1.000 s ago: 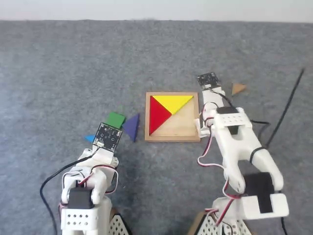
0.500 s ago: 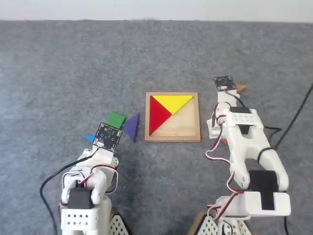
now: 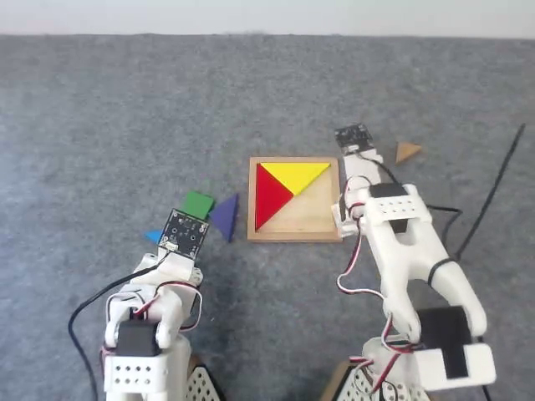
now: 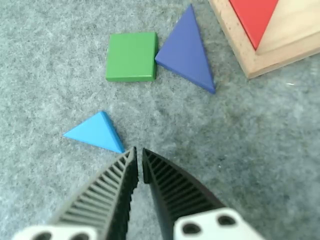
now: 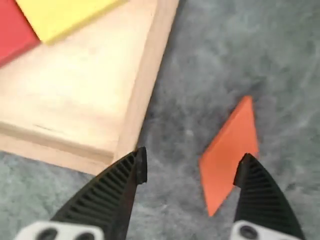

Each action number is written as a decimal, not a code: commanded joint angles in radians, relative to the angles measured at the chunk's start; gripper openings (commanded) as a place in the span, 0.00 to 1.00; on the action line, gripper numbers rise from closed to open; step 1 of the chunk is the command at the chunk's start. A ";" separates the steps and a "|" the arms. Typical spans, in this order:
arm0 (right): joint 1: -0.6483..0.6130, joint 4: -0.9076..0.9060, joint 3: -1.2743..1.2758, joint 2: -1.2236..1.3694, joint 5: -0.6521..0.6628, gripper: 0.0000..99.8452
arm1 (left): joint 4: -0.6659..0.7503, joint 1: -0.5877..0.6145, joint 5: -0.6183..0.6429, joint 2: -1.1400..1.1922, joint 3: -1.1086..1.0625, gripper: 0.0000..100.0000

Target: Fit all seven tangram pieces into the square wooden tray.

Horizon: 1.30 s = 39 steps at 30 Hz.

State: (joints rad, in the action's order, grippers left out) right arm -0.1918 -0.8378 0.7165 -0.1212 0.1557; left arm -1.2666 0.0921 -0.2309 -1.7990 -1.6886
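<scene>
Both arms here, quick status. My left gripper [image 4: 138, 153] hangs over the carpet [image 3: 125, 109] at about 8 o'clock from the tray [image 3: 294, 235], fingers pressed together with nothing in them. The light blue triangle [image 4: 96, 132] lies just beside those tips. I can't tell if it touches them. Further out are the green square [image 4: 131, 56] and the purple triangle [image 4: 187, 50]. The square sits at 10 o'clock from the triangle, and the two meet at a corner. All three loose pieces are off the tray's 9 o'clock side.

My right gripper [image 5: 193, 165] is down by the tray's 4 o'clock corner with its fingers spread wide. One finger is right next to the wooden rim. The orange piece [image 5: 230, 150] lies flat on the carpet in the gap, close to the other finger, and isn't pinched.

Inside the tray, the red triangle [image 3: 270, 199] fills the 9 o'clock side and the yellow triangle [image 3: 295, 174] the 12 o'clock side. They meet at the centre, and the rest is bare wood. A tan triangle [image 3: 407, 151] sits at 2 o'clock from the tray, well apart.
</scene>
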 commanded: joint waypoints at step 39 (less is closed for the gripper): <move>-0.033 -0.079 -0.153 0.016 -0.029 0.28 | -0.003 0.005 -0.011 -0.023 0.007 0.02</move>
State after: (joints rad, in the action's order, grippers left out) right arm -0.1964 -0.9390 0.5708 -0.1381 0.1404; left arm -1.2666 0.0921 -0.2309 -1.7990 -1.6886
